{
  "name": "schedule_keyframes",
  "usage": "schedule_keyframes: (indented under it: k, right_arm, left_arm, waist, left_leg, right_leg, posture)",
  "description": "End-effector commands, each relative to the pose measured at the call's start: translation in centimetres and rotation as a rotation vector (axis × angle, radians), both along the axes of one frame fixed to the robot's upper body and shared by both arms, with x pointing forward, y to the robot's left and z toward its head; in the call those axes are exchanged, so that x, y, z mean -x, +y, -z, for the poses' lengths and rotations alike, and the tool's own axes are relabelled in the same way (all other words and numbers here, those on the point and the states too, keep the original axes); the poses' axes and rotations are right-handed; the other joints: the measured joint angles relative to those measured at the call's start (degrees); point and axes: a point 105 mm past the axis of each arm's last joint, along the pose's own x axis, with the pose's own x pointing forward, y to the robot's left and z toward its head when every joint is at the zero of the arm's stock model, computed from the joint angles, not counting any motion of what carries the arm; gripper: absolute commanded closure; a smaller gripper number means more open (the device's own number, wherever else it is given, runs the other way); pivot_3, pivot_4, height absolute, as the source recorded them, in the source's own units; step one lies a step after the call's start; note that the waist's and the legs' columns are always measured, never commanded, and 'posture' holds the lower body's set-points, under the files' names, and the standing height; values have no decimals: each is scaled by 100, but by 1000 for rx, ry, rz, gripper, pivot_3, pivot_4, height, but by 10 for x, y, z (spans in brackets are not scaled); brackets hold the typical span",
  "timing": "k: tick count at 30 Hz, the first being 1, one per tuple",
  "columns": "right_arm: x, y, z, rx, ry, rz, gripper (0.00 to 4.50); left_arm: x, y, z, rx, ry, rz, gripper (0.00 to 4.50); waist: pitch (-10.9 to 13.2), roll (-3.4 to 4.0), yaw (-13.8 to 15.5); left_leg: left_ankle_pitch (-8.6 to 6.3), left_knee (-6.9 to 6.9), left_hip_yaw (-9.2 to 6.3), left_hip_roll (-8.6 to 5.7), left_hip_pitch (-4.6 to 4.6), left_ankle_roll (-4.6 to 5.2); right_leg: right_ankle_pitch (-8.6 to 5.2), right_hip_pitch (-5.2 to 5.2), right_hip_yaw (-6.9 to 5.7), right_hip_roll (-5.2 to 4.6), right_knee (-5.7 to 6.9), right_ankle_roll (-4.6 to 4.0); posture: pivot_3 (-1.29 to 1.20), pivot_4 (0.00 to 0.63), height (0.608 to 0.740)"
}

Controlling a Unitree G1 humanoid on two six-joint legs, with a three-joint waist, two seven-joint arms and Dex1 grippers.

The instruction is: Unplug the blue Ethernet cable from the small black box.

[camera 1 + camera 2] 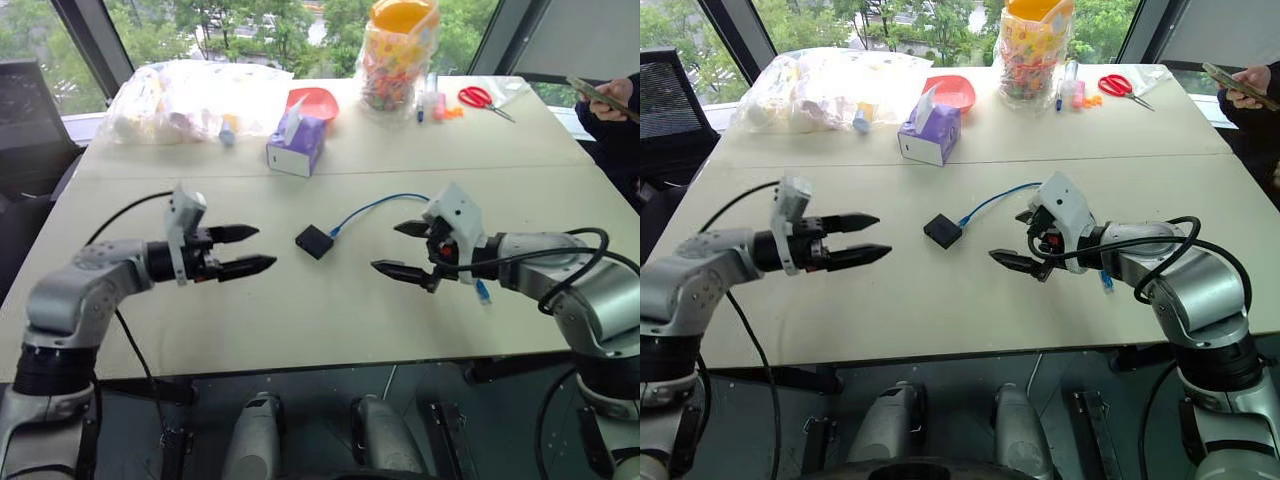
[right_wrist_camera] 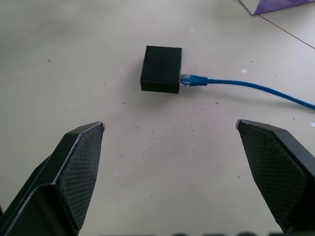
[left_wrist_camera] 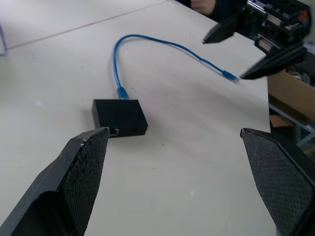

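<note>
Though plugged, matte squarish box (image 2: pixel 161 69)

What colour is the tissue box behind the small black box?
Purple, with a white tissue sticking out; the tissue box shows best in the left eye view.

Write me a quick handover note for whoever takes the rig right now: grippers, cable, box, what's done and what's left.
Left gripper: open, empty, above the table, left of the box.
Right gripper: open, empty, right of the box.
Small matte black box lies on the beige table between them.
Thin bright blue Ethernet cable is plugged into the box; its free end lies near the right gripper.
Done: nothing.
Left: hold box, pull plug.
</note>
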Motion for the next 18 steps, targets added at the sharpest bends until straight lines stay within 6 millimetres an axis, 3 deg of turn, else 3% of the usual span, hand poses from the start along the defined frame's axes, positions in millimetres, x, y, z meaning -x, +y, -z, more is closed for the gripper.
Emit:
schedule_keyframes:
  k: [1,12,18]
  right_arm:
    - [3,8,-10,-1,-47,-37,0]
    - [-6,3,-10,49,-26,-67,0]
    - [-33,17,-17,113,-20,-159,0]
  left_arm:
    - [3,3,-6,8,-36,8,27]
    - [8,-5,5,-19,-17,2,27]
    - [7,-16,10,-40,-42,-34,27]
  waist:
    - [0,0,3]
    - [1,-1,16]
    - [2,2,-12]
  left_leg:
    - [0,-1,0,0,0,0]
    - [0,9,-1,0,-3,0]
    - [0,7,0,1,-2,1]
  right_leg:
    - [0,-1,-1,1,0,0]
    - [0,0,0,-1,1,-1]
    - [1,-3,1,1,6,-1]
  posture:
    - [0,150,735]
    - [0,150,735]
    - [0,150,735]
